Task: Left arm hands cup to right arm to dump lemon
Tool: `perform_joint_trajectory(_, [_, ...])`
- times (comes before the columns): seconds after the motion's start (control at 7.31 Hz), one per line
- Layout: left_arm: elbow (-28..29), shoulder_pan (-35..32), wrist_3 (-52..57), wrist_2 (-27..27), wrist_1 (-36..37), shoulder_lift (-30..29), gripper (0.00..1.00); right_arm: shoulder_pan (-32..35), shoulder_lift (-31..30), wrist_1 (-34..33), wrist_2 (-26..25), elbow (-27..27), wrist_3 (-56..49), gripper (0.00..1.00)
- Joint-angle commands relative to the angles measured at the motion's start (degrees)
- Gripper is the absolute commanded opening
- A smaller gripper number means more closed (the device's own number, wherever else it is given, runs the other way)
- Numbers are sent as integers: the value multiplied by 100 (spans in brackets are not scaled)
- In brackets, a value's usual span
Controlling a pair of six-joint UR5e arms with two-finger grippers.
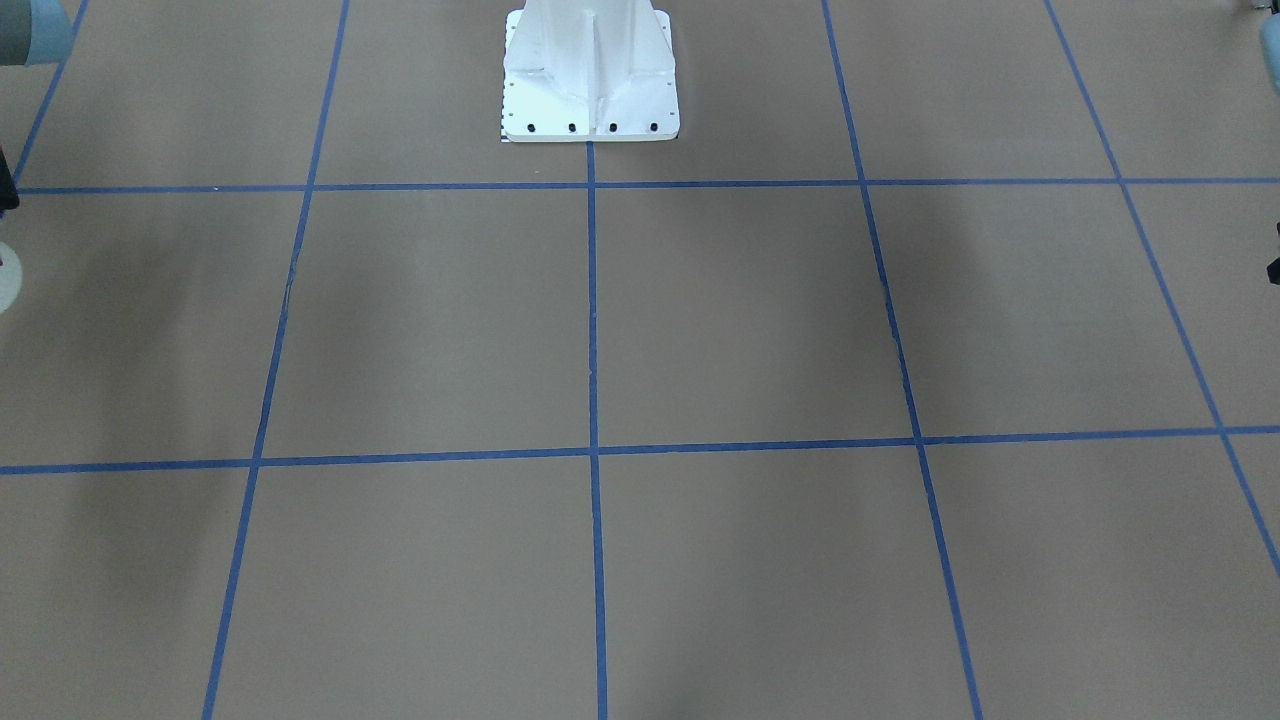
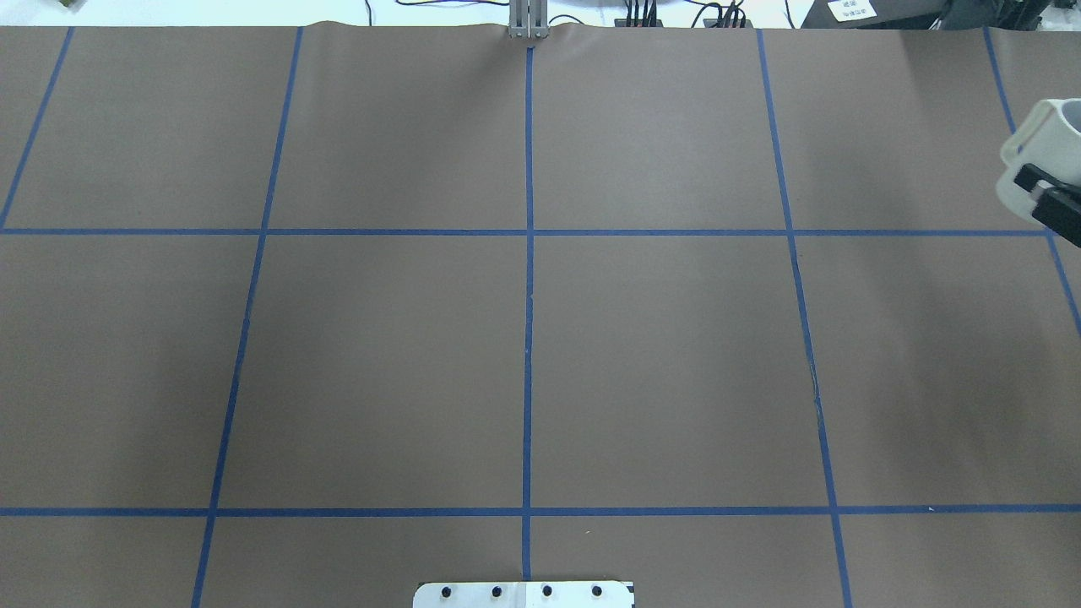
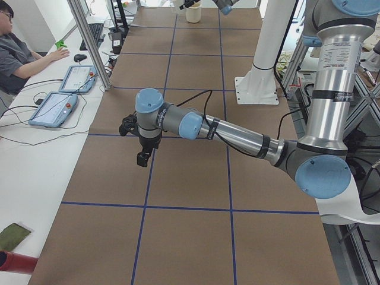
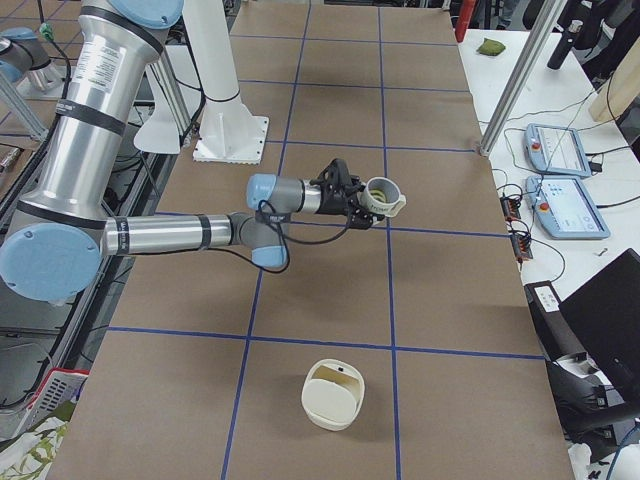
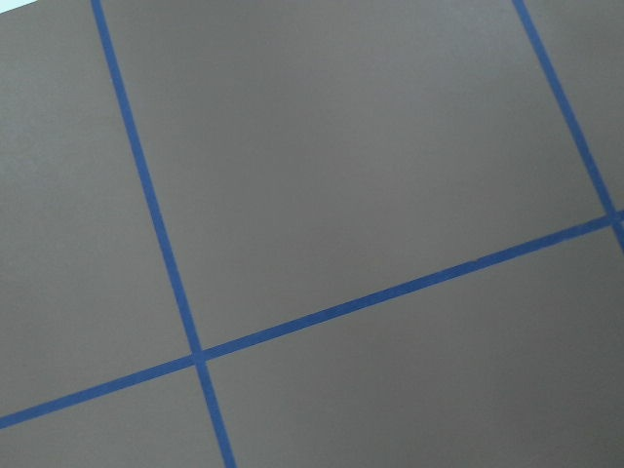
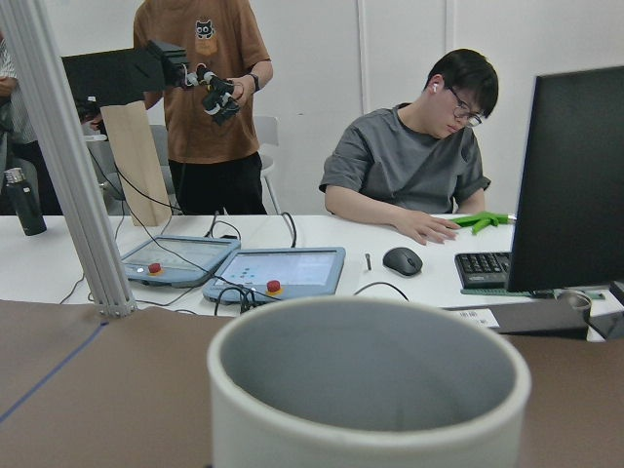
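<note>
Clamping the cup (image 4: 384, 192), right pincer (image 4: 364, 205) holds it aloft (left pincer (image 3: 143, 157): open).

Brown table (image 2: 659, 363), blue tape grid (image 2: 529, 338); white side desk (image 4: 580, 120), white wall (image 6: 312, 97).

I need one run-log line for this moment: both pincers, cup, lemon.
right pincer: shut on cup, above table | left pincer: no cup, open | lemon: not clearly visible

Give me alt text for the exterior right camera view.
The right arm's gripper holds a white cup above the brown, blue-gridded table, a yellowish piece showing inside it. A white container sits on the table nearer the camera.
</note>
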Motion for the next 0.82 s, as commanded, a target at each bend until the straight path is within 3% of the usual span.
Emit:
perform_joint_trajectory(0.0, [-8, -2, 11, 5, -3, 6, 100, 463, -232, 2004, 379, -1631, 554, 18])
perform_joint_trajectory(0.41, [-43, 7, 2, 5, -12, -3, 100, 1447, -276, 2920, 1055, -2644, 2125, 15])
perform_joint_trajectory(0.68, [-43, 7, -7, 5, -3, -30, 100, 1837, -206, 2941, 1321, -2691, 3807, 33])
